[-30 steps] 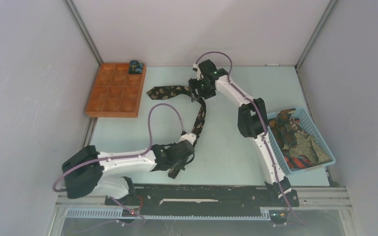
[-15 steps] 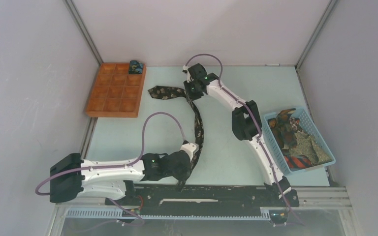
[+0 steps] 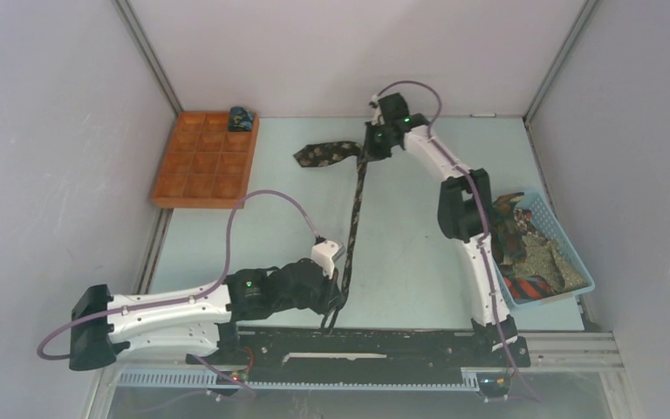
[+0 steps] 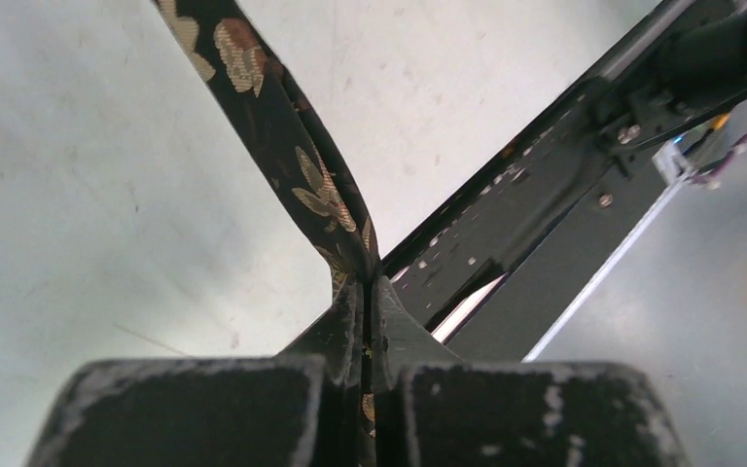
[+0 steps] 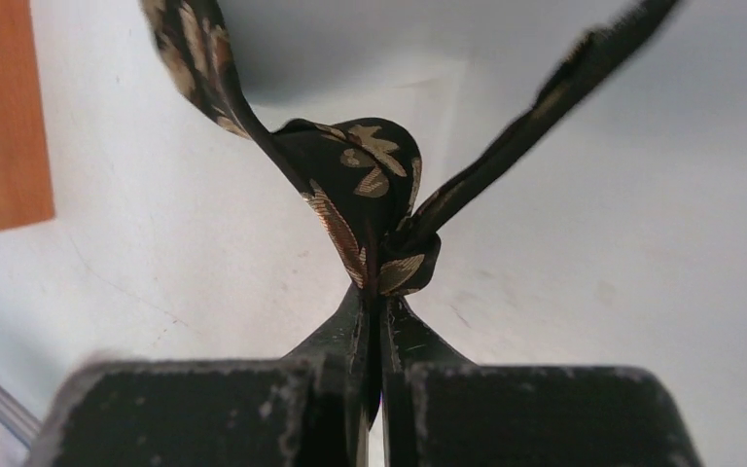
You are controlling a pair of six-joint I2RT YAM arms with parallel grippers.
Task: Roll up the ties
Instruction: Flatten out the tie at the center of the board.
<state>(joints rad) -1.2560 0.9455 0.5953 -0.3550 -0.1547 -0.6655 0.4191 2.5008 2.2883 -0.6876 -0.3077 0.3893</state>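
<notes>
A black tie with tan leaves [image 3: 353, 209] runs taut from the near edge to the far middle of the table, its wide end [image 3: 323, 154] lying off to the left. My left gripper [image 3: 335, 298] is shut on the tie's narrow end [image 4: 326, 199] by the front rail. My right gripper [image 3: 368, 155] is shut on the tie [image 5: 370, 209] further up, where the cloth bunches at the fingertips. A small rolled tie [image 3: 242, 118] sits in the far right compartment of the orange tray [image 3: 190, 187]. More ties [image 3: 532, 249] lie heaped in the blue basket [image 3: 556, 220].
The orange tray stands at the far left, its corner [image 5: 0, 117] showing in the right wrist view. The blue basket sits against the right wall beside the right arm. The black front rail [image 4: 535, 204] runs just under the left gripper. Grey walls close in three sides.
My right gripper has shut on the tie and moved right and back, drawing it straight. My left arm has risen, still holding the narrow end. The wide end shifted right.
</notes>
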